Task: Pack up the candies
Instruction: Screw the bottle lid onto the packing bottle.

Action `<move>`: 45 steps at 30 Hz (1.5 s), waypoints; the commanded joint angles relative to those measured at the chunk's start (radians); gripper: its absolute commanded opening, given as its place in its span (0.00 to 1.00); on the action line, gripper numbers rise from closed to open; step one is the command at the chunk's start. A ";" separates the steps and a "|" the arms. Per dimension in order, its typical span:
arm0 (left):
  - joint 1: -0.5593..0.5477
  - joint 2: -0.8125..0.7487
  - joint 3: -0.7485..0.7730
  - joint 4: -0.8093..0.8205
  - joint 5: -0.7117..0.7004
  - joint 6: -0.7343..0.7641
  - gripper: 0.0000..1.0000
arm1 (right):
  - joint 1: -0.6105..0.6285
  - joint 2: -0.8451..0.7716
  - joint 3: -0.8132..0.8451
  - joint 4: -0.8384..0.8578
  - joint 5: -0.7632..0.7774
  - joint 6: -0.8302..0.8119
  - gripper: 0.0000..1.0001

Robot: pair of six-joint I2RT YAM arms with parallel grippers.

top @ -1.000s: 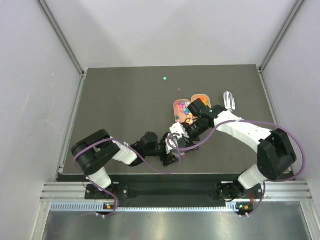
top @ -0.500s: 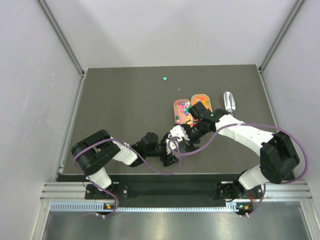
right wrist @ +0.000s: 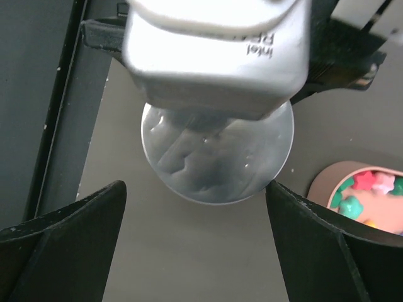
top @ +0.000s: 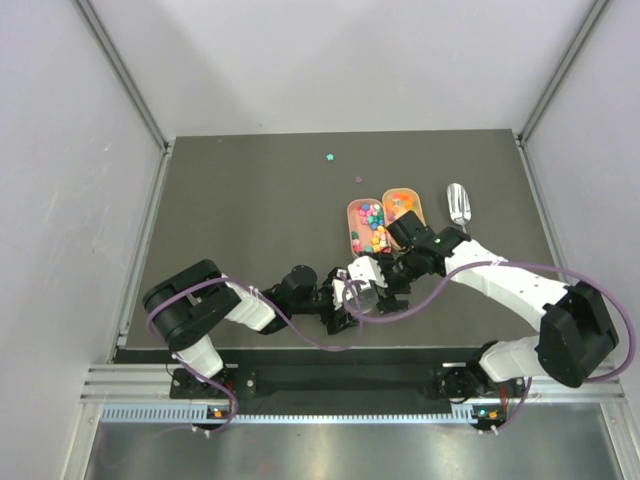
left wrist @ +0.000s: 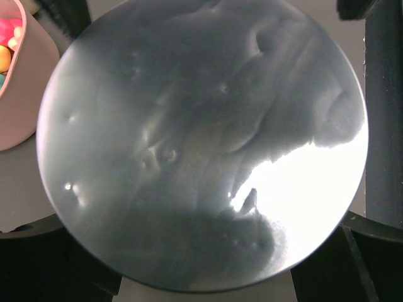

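The candies [top: 371,222] lay mostly in the pink tray [top: 352,232]. A few lay in the orange tray [top: 404,212] beside it, and two strays [top: 329,157] sat well apart on the far table. None looked packed yet.

The left gripper [top: 352,297] was at a round metal disc [left wrist: 201,145], either a lid or a tin top. Its fingers [left wrist: 56,264] showed apart under the disc's edge, but whether they pinched it could not be told. The right gripper [right wrist: 195,248] hung over the same disc, jaws wide and empty.

The chief risk looked like a clash between the arms. The right wrist sat just above the left wrist's camera, so a careless descent could strike it. A push on the disc might slip it from a weak hold, and it lay near the pink tray, so a shove that way could scatter sweets. The scoop [top: 459,203] lay untouched.
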 commanded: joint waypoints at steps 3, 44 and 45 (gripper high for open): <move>0.017 0.001 0.017 0.053 -0.056 -0.023 0.88 | 0.040 -0.076 -0.037 -0.123 -0.029 0.095 0.90; 0.020 -0.030 -0.014 -0.004 -0.008 0.030 0.88 | -0.054 0.243 0.369 -0.342 -0.089 -0.336 0.95; 0.020 -0.030 -0.014 -0.002 -0.007 0.032 0.88 | -0.049 0.245 0.370 -0.362 -0.091 -0.348 0.95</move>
